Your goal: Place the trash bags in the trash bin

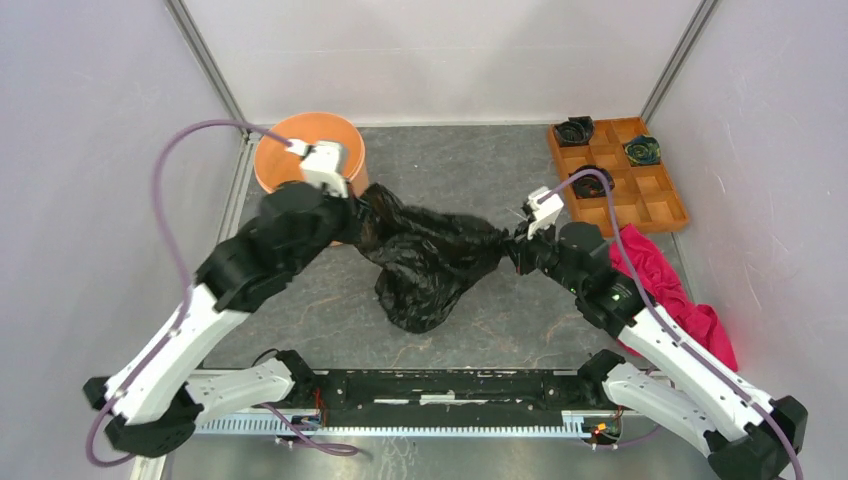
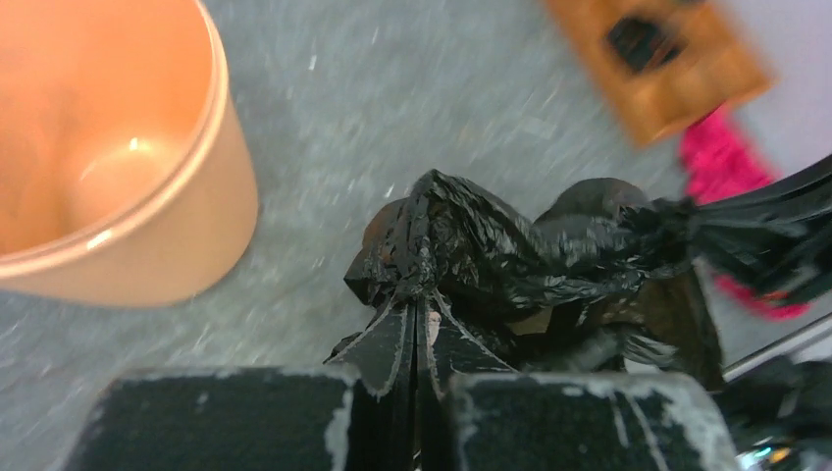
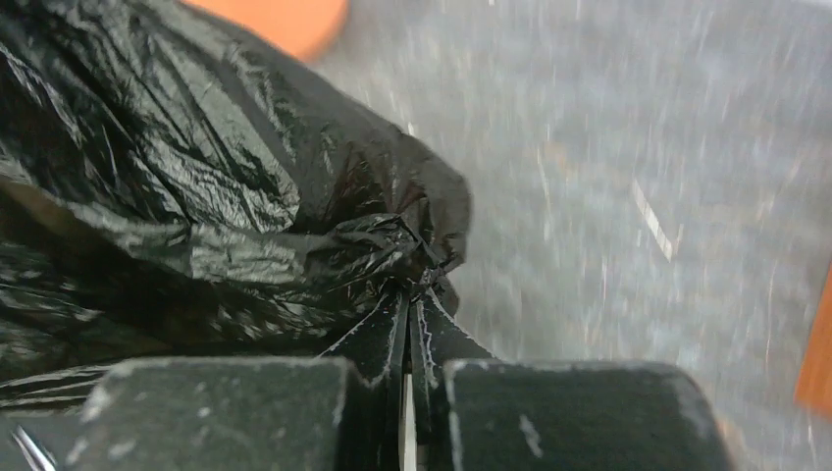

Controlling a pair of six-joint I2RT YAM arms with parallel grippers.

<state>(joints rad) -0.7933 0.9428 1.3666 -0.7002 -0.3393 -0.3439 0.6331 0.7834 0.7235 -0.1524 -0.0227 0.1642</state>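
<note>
At upper left stands the orange trash bin [image 1: 283, 160]. Just right of it the left gripper [image 2: 420, 306] is clamped on a bunched corner of the black trash bag [image 1: 430, 262], which sags at frame centre. The right gripper [image 3: 409, 294] pinches the opposite corner. Pulled tauter, the thin film might tear or slip, and the sagging belly might snag the rim. Both arms reach forward, angled inward.
</note>
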